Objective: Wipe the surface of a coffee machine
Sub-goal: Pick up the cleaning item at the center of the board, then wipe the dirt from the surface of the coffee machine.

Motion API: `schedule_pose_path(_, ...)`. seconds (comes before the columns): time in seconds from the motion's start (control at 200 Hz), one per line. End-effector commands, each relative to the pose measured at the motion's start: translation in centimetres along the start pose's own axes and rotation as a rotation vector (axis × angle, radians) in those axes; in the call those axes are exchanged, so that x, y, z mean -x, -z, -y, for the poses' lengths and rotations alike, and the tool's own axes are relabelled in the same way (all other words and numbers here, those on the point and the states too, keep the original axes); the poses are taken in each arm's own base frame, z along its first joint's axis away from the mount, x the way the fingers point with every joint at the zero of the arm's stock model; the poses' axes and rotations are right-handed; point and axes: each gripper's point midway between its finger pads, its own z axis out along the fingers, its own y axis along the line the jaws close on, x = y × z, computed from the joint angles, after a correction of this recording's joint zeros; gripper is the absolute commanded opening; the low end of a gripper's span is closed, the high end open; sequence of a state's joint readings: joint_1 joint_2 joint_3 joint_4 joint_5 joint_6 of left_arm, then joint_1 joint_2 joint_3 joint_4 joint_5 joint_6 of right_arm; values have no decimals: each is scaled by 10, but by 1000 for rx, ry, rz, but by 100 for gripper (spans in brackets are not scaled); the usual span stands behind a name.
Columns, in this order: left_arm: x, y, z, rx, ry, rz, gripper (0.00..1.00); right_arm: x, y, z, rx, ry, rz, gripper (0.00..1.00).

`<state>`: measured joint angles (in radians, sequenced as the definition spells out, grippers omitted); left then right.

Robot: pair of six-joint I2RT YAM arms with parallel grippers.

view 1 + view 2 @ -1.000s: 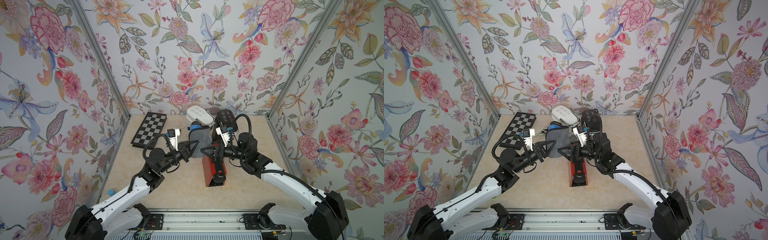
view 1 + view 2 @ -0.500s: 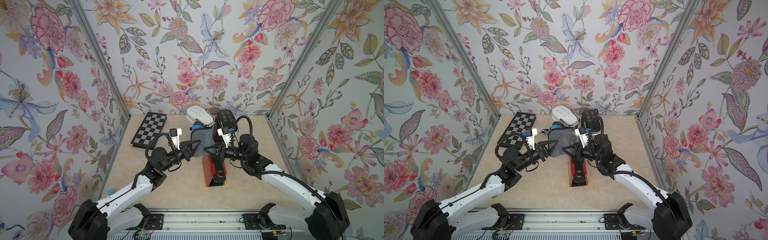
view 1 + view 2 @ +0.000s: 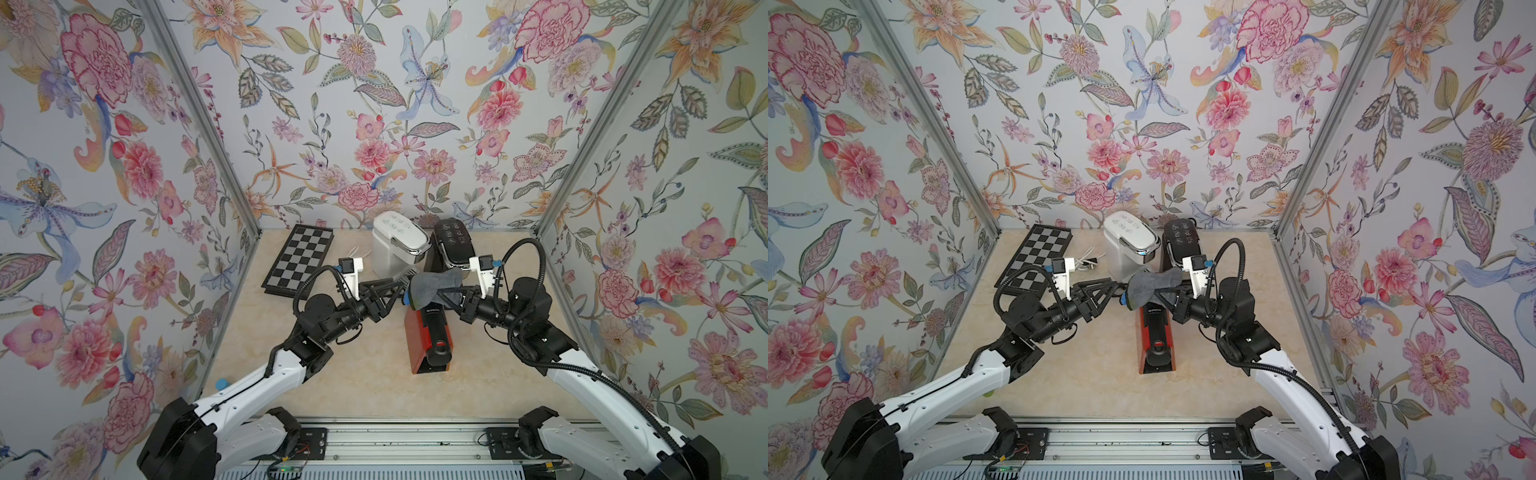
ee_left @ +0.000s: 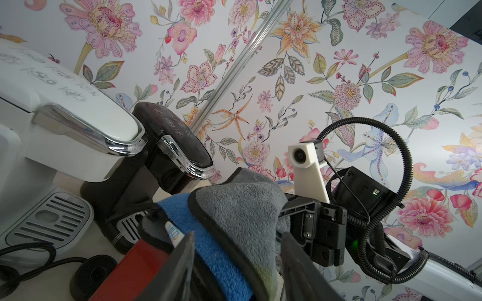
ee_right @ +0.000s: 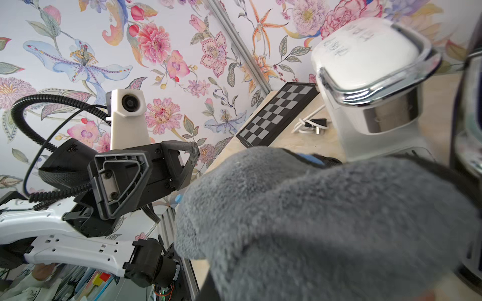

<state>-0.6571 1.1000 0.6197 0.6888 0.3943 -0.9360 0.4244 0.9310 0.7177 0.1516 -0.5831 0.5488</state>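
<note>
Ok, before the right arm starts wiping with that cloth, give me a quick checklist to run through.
1. Right gripper shut on the cloth: ok.
2. Left gripper open: ok.
3. Cloth free of the left fingers: ok, it lies just beyond their tips.
4. Red coffee machine standing below the cloth: ok.
5. Clearance to the white machine and black machine behind: cannot tell.

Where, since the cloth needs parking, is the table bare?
Bare: the front table between the red machine and the rail, and the strip left of that machine before the chessboard, though the left arm hangs over it. Crowded: the back, where chessboard, cable, white machine and black machine stand close together.
</note>
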Motion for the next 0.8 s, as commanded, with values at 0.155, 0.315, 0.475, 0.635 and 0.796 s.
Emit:
schedule_pose_path(0.155, -22, 1, -30, 78, 23, -47, 57, 11, 67, 53, -340, 40, 104, 0)
schedule_pose_path(0.315, -44, -1, -39, 65, 59, -100, 57, 2, 87, 71, -492, 36, 69, 0)
schedule_pose_path(0.475, -69, -2, -51, 93, 83, -161, 57, -34, 86, 99, -567, -26, -54, 0)
schedule_pose_path(0.635, -100, -7, -58, 106, 105, -238, 58, -63, 75, 107, -536, -62, -150, 0)
schedule_pose_path(0.796, -118, -13, -62, 99, 136, -269, 61, -54, 61, 68, -389, 30, -160, 0)
